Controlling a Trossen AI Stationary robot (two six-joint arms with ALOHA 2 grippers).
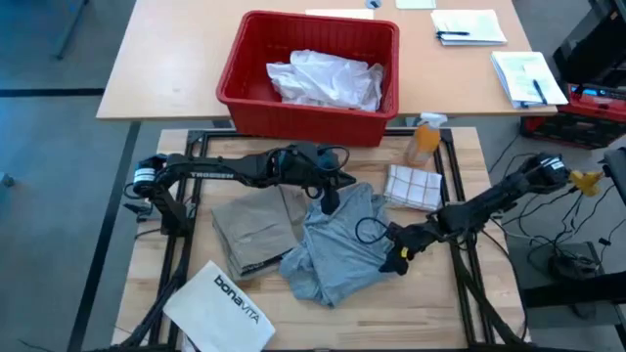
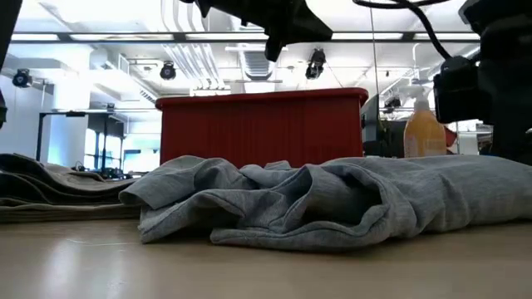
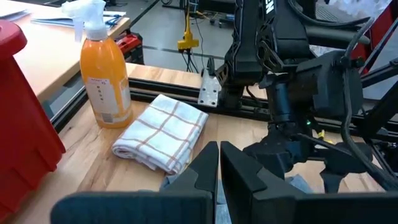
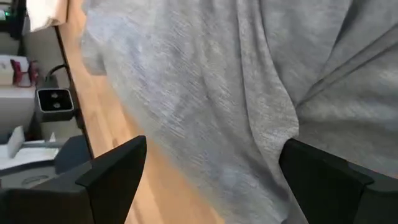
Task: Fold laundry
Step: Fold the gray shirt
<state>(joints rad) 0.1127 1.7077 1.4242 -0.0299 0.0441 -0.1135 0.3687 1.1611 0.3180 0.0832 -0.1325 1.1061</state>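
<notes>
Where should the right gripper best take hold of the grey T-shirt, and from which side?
Probably the T-shirt's right edge, approached from above. That edge lies flat on the table beside the open right gripper, unlike the bunched folds lower left.

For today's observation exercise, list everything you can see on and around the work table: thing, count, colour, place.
grey T-shirt: one, grey, crumpled, table centre
khaki-tan piece: one, folded, left of T-shirt
white bag: one, front-left corner
checked cloth: one, white, folded, right rear
spray bottle: one, orange, behind cloth
red bin: one, holding white fabric, rear desk
papers: two stacks, rear desk
left pincer: shut, above T-shirt
right pincer: open, at T-shirt's right edge
</notes>
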